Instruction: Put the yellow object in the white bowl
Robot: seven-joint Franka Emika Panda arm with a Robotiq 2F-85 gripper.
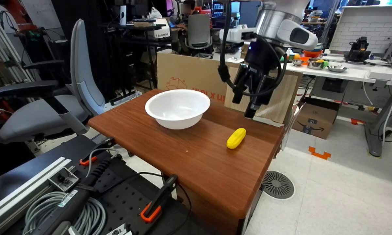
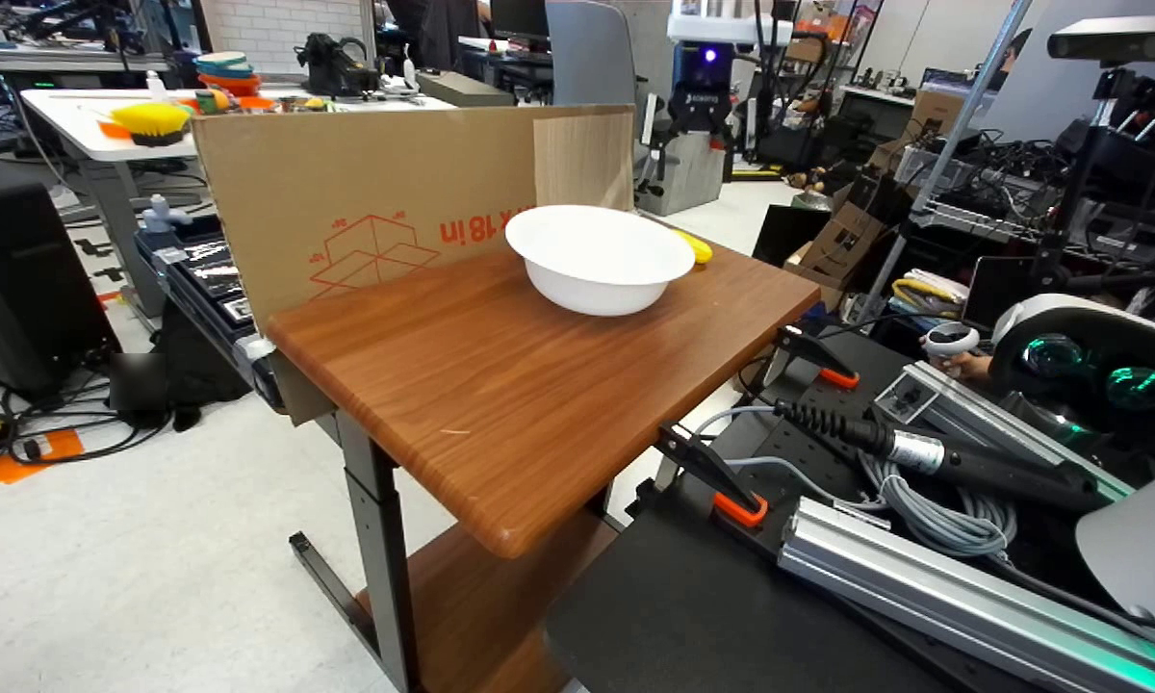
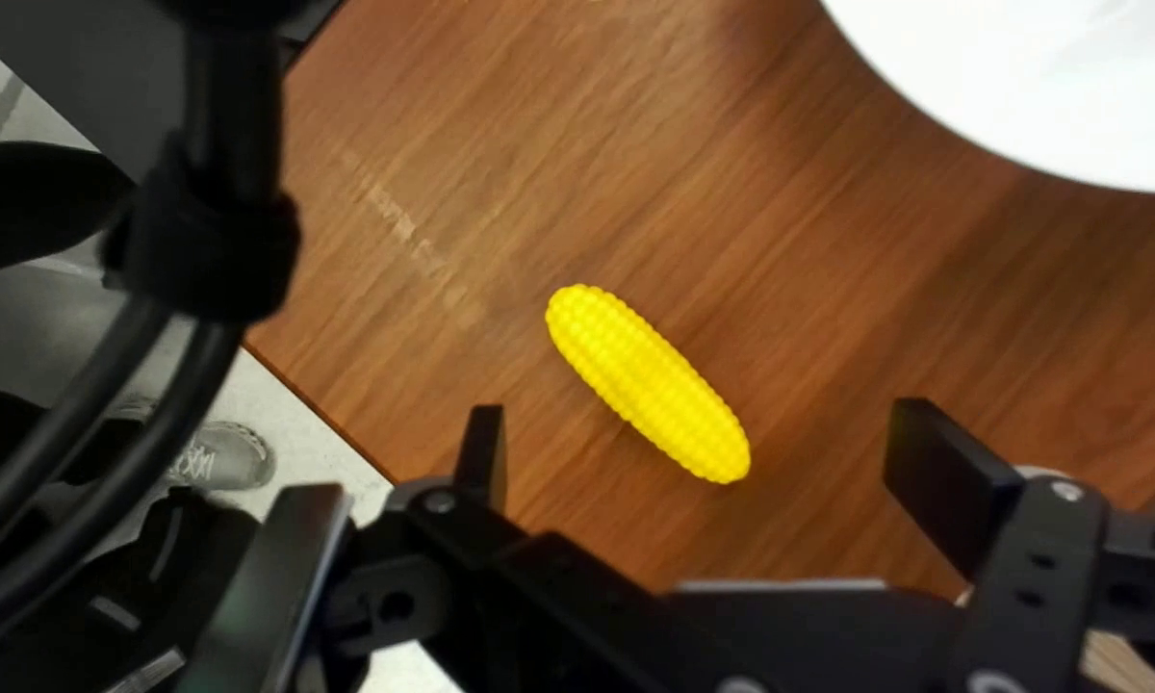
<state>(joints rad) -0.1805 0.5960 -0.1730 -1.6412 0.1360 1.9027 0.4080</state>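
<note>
The yellow object (image 1: 236, 138) is a small corn-cob shape with a bumpy surface. It lies on the brown table near one edge. In an exterior view it is partly hidden behind the bowl (image 2: 698, 248); in the wrist view it shows whole (image 3: 648, 383). The wide white bowl (image 1: 178, 123) stands upright beside it, apart from it; it also shows in an exterior view (image 2: 597, 289) and at the upper right of the wrist view (image 3: 1068, 87). My gripper (image 1: 244, 107) is open and empty, above the table and the yellow object. Its fingers (image 3: 698, 414) are wide apart in the wrist view.
A cardboard sheet (image 2: 395, 192) with a wooden board (image 2: 582, 159) stands upright along the table's (image 1: 196, 163) far edge. Clamps (image 1: 160, 199) and a black bench (image 1: 124, 195) with cables adjoin another edge. A grey chair (image 1: 85, 71) stands beside the table.
</note>
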